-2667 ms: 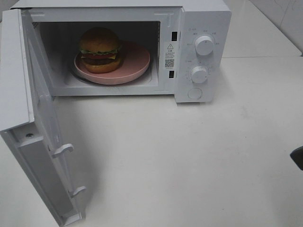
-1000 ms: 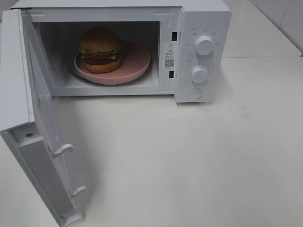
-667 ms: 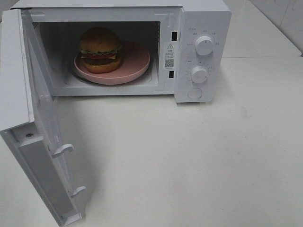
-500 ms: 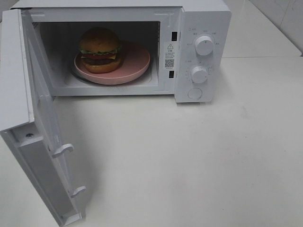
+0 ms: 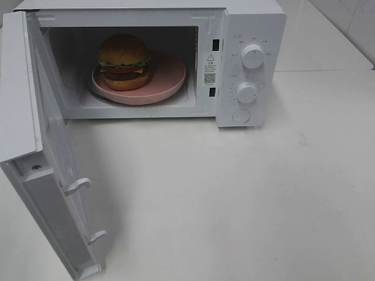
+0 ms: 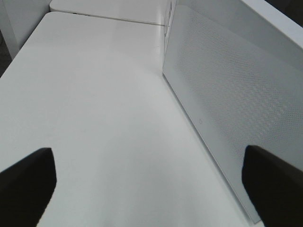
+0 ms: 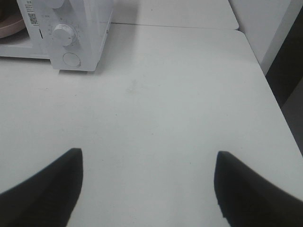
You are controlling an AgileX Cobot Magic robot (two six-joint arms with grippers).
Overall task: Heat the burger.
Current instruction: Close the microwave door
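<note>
The burger (image 5: 123, 61), with a glossy brown bun, lettuce, patty and red layers, stands on a round pink plate (image 5: 167, 79) inside the white microwave (image 5: 252, 23). The microwave door (image 5: 41, 175) hangs wide open to the left. Neither arm shows in the exterior high view. My left gripper (image 6: 151, 184) is open over bare table beside the door's perforated outer panel (image 6: 227, 94). Over the table to the right of the microwave (image 7: 71, 33), my right gripper (image 7: 147, 189) is open and empty.
Two white dials (image 5: 252, 55) and a round button (image 5: 241, 115) sit on the microwave's front panel. The white table (image 5: 234, 199) stretches in front and to the right. Its right edge (image 7: 265, 90) drops off beside a dark gap.
A dark arm part at the right edge of the exterior high view has gone out of view. Burger, plate and door have not moved.
</note>
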